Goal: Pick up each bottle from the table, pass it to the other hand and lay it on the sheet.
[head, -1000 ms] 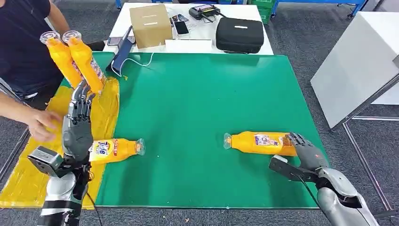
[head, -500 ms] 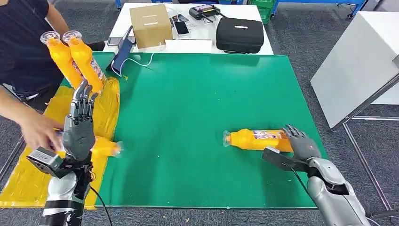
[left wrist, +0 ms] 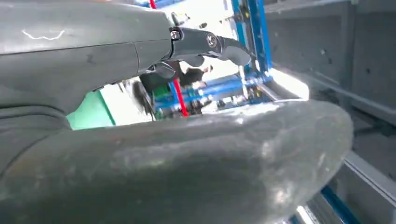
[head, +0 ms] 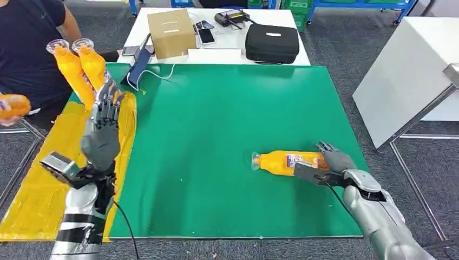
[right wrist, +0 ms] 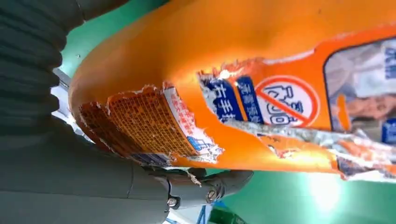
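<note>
Orange bottle [head: 287, 162]: right hand [head: 336, 161] now wrapped around its base (grab started).
Left hand [head: 102, 135]: raised, empty, fingers straight.
Sheet bottle: gone, person took it.

Orange bottle [head: 287, 162] on its side on green mat, torn label.

A cardboard box [head: 171, 33] and black case [head: 271, 43] sit on the white table [head: 227, 53].

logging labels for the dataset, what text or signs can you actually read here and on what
No full word reads clearly.
Bottle in the right hand: a red crossed-circle sign and Chinese characters on its torn label, too blurred to quote.
Same bottle in the head view: label print too small.
Two bottles by the yellow sheet: labels unreadable.
</note>
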`<state>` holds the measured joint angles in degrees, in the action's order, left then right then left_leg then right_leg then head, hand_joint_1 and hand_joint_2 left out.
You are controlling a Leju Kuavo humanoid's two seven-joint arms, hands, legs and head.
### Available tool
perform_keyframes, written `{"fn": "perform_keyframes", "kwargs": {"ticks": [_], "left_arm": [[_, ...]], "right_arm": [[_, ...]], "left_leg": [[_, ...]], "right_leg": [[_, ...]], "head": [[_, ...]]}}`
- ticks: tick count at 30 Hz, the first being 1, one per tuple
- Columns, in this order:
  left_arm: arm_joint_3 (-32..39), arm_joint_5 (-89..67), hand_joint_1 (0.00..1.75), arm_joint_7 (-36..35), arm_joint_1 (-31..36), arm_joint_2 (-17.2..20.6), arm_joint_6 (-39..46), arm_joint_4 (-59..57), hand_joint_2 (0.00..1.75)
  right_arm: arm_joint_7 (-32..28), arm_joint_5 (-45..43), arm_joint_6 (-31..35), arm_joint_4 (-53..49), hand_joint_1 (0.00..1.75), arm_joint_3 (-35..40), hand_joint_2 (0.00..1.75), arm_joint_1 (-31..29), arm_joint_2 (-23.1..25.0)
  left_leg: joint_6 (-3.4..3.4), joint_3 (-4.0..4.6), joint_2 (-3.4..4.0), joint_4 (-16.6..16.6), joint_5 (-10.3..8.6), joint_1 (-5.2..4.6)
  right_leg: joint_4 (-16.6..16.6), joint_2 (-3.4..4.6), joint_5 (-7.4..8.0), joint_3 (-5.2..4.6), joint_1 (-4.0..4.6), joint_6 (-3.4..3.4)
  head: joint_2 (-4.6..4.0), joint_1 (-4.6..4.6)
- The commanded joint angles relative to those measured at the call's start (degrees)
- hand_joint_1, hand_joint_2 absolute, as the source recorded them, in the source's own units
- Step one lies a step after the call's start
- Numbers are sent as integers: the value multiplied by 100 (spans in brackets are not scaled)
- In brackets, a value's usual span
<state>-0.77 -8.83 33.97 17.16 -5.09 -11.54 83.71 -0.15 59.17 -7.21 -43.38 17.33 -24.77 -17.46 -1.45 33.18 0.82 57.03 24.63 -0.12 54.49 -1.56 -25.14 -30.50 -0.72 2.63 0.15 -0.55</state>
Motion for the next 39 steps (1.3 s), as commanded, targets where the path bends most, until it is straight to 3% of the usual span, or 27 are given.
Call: {"fn": "perform_keyframes", "kwargs": {"ticks": [1,7,16,23,24,25,27,28,29,31,39], "left_arm": [[-305,106,0,-4,532,-68,8,-858,0],[-386,167,0,14,636,-56,53,-1019,0],[-389,240,0,9,568,-21,72,-1002,0],[-168,339,0,-52,230,97,58,-635,0],[-89,341,0,-64,140,99,52,-529,0],[25,378,0,-115,-38,132,61,-343,0],[280,515,0,-198,-374,155,-117,-38,0],[382,538,0,-207,-485,139,-187,59,0],[498,463,0,-221,-660,98,-167,231,0],[578,437,0,-246,-828,32,-218,397,0],[541,407,0,-268,-770,9,-243,358,0]], "right_arm": [[-41,86,-300,1483,175,617,175,508,207],[-2,82,-107,1707,175,656,175,689,339],[-84,-60,-61,1620,175,524,175,616,398],[-202,-593,266,1084,175,61,175,488,771],[-421,-850,460,817,175,-119,175,529,859],[-907,-1414,680,362,175,-484,175,598,1076],[-1176,-2452,569,-1238,175,-846,175,951,1449],[-982,-2579,611,-1891,175,-801,175,1097,1518],[-1040,-2803,829,-2692,175,-756,175,1256,1670],[-766,-3036,889,-3626,175,-564,175,1466,1749],[-812,-3188,987,-3532,175,-494,175,1521,1603]], "left_leg": [[12,-29,-26,-7,-11,19],[13,-75,-19,4,-11,63],[9,-53,-49,2,-26,67],[14,-100,11,2,10,71],[18,-69,7,-6,-5,68],[16,-95,34,3,15,71],[22,-108,69,-1,25,75],[30,-83,86,-16,16,70],[27,-117,85,-3,37,73],[36,-102,96,-12,32,66],[39,44,-38,10,-7,54]], "right_leg": [[-24,-9,3,41,16,-18],[-61,-7,-3,101,51,-20],[-71,-21,14,108,57,-31],[-72,29,22,133,63,-17],[-72,30,34,103,61,-20],[-66,52,24,127,67,-18],[-69,86,26,133,72,-18],[-72,104,38,108,67,-22],[-61,96,18,202,68,-13],[-49,115,17,167,62,-21],[12,-11,-10,45,50,-10]], "head": [[0,0],[0,0],[0,0],[0,0],[0,0],[0,0],[0,0],[0,-2],[0,-2],[0,4],[0,4]]}}
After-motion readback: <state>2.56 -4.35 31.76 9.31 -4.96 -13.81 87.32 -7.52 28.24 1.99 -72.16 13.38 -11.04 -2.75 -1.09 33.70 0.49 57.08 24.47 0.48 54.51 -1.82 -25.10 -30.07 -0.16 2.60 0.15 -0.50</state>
